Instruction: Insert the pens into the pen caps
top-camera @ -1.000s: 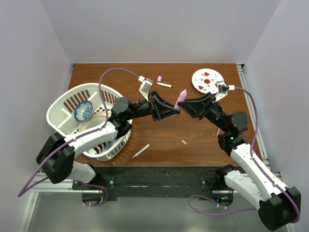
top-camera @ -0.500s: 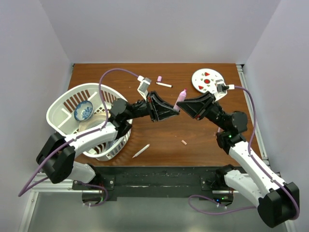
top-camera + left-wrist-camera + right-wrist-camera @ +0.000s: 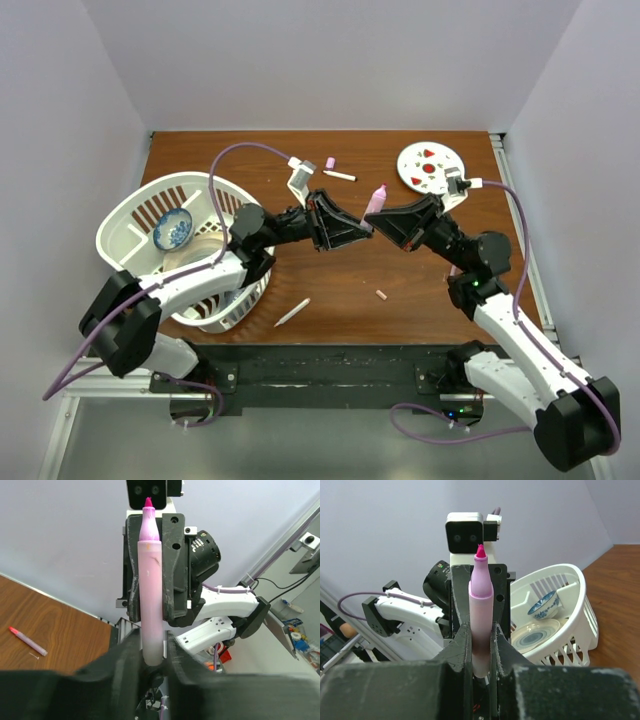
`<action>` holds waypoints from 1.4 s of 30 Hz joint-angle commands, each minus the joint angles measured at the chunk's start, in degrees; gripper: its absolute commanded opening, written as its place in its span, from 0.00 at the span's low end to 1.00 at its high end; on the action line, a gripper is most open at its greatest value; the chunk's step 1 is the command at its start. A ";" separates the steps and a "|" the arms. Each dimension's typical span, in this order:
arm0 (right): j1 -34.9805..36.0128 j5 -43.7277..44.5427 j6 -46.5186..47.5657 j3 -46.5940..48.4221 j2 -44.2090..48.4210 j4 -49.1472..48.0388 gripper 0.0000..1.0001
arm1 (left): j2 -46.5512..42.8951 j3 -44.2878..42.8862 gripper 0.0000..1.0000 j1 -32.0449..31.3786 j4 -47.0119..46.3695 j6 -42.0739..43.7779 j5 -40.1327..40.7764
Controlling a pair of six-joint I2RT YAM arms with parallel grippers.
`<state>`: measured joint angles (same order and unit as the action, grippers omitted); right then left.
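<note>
Lilac pen [image 3: 150,590] right of the basket [image 3: 130,215]: left end effector [image 3: 152,652] and right end effector [image 3: 481,642] clamp it. Release one gently, keeping it straight.

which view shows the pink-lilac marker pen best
Left wrist: the pink-lilac marker pen stands large and upright, most of its barrel and bare magenta tip showing. Right wrist shows a shorter stretch; top external only a small pink sliver.

The pink-lilac pen [image 3: 150,585] is clamped, magenta tip up; two white pens [image 3: 340,175], lilac cap [image 3: 330,162] and peach cap [image 3: 381,295] lie loose.
</note>
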<state>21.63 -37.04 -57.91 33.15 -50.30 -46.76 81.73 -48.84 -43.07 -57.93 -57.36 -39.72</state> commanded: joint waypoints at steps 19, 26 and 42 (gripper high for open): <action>0.35 21.84 20.73 18.44 13.21 55.01 0.00 | 8.92 -33.92 0.78 1.76 66.27 44.35 52.90; 0.35 21.66 19.59 14.85 18.66 54.67 0.00 | 33.38 -62.66 0.72 3.43 80.06 49.80 59.67; 0.35 18.58 19.59 13.61 21.92 56.17 0.00 | 59.85 -80.89 0.71 9.14 69.10 52.53 60.38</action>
<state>21.85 -16.71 -38.59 46.65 -29.02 9.96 139.70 -125.14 -35.07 17.67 -6.22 20.36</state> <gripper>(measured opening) 0.169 0.706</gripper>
